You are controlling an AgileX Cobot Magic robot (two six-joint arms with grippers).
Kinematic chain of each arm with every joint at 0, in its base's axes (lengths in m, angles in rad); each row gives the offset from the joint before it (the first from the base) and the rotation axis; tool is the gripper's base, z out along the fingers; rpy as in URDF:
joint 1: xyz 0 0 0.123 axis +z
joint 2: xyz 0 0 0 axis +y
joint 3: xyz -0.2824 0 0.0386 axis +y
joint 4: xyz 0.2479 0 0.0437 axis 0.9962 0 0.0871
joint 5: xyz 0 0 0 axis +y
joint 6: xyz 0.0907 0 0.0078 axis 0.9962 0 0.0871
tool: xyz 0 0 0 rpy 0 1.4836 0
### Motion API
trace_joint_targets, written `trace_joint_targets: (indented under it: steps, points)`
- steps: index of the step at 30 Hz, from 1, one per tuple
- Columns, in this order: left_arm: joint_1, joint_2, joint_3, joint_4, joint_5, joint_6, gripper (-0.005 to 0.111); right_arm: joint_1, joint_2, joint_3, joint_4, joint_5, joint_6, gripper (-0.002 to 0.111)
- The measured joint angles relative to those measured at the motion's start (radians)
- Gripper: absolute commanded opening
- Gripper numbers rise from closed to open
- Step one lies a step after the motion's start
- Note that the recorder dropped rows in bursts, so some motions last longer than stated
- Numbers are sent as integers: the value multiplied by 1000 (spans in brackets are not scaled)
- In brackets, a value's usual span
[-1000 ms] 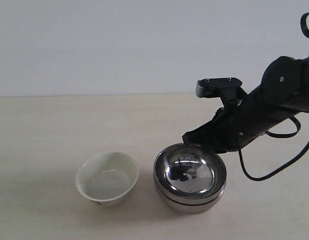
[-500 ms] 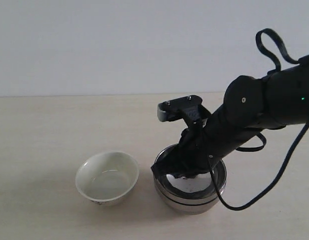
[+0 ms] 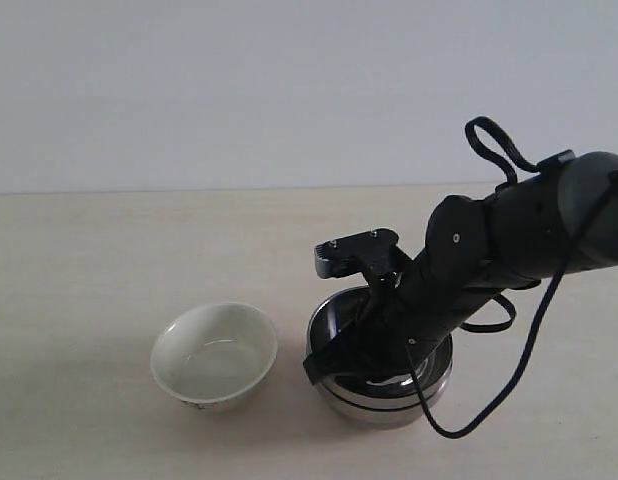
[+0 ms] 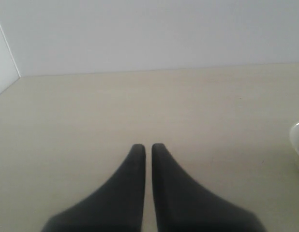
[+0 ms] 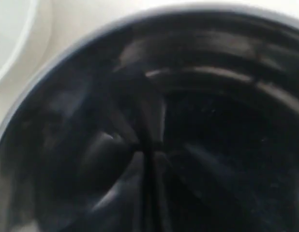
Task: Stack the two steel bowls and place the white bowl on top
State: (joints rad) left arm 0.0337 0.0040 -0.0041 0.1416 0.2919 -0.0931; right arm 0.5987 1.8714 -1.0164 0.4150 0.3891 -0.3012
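Note:
The two steel bowls (image 3: 381, 386) sit nested one in the other on the table, right of centre. My right gripper (image 3: 336, 362) reaches down into the top one, near its left wall. The right wrist view is filled by that bowl's dark mirror-like inside (image 5: 222, 121), with the right gripper (image 5: 149, 162) close to the metal and its fingers together, holding nothing. The white bowl (image 3: 215, 354) stands upright and empty just left of the stack, and its rim shows in both wrist views (image 5: 11, 34) (image 4: 298, 147). My left gripper (image 4: 145, 147) hovers over bare table, fingers nearly touching, empty.
The light wooden table (image 3: 109, 260) runs to a plain white wall behind. The right arm's black cable (image 3: 494, 395) loops down beside the steel stack. The left arm is outside the exterior view.
My right arm has swung left from behind the steel stack and dipped its gripper into the top steel bowl. Neither the bowls nor the white bowl has moved.

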Motion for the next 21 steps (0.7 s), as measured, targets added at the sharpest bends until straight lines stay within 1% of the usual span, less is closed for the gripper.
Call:
trace_joint_targets:
  steps: [5,11,21]
  points:
    - [0,0,0,0,0,0,4,0,2,-9,-2,13,0,0]
    - [0,0,0,0,0,0,4,0,0,-54,-2,121,0,0]
    - [0,0,0,0,0,0,4,0,-195,-58,1,98,0,0]
